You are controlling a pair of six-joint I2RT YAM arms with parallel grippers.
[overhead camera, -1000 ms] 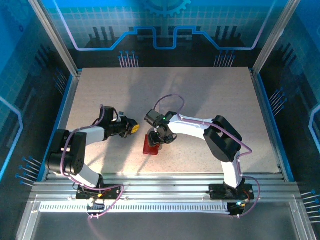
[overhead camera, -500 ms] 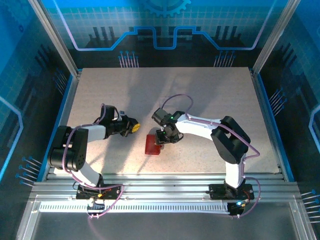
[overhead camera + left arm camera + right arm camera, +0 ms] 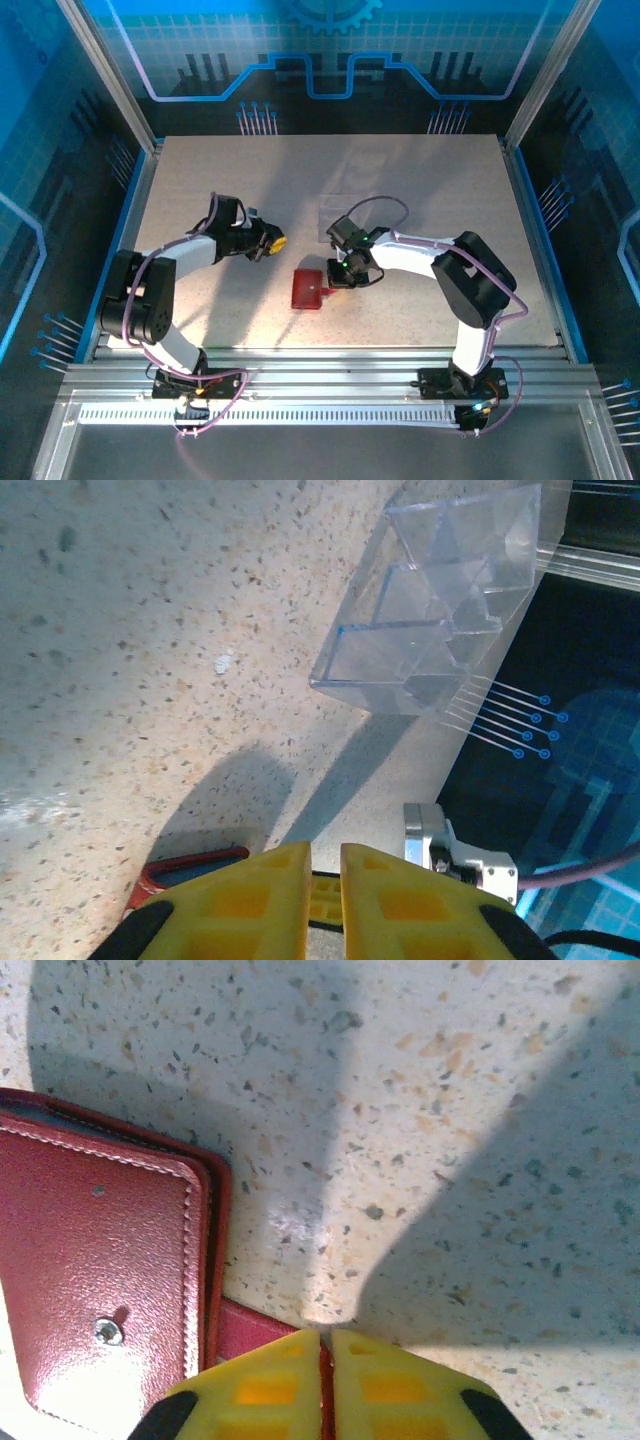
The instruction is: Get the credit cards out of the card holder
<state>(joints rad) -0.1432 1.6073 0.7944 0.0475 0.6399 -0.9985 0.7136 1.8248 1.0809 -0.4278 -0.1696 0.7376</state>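
Note:
The red card holder point(image 3: 308, 288) lies closed and flat on the table, snap stud up point(image 3: 100, 1260). Its thin red strap tab point(image 3: 255, 1330) sticks out from its right edge. My right gripper point(image 3: 339, 281) point(image 3: 326, 1345) is shut on that tab, and red shows in the slit between the yellow fingertips. My left gripper point(image 3: 276, 243) point(image 3: 325, 855) hovers to the holder's upper left, its fingers almost together with nothing between them. A red edge of the card holder point(image 3: 190, 865) shows beside its left finger. The credit cards are hidden.
A clear plastic compartment box point(image 3: 430, 600) stands on the speckled table behind the holder, faint in the top view point(image 3: 345, 205). The table's metal frame point(image 3: 140, 190) runs along its edges, with blue panels beyond.
My right gripper slid right off the holder and shut on the strap tab. The left gripper moved a little right and away from the near edge. The holder barely shifted.

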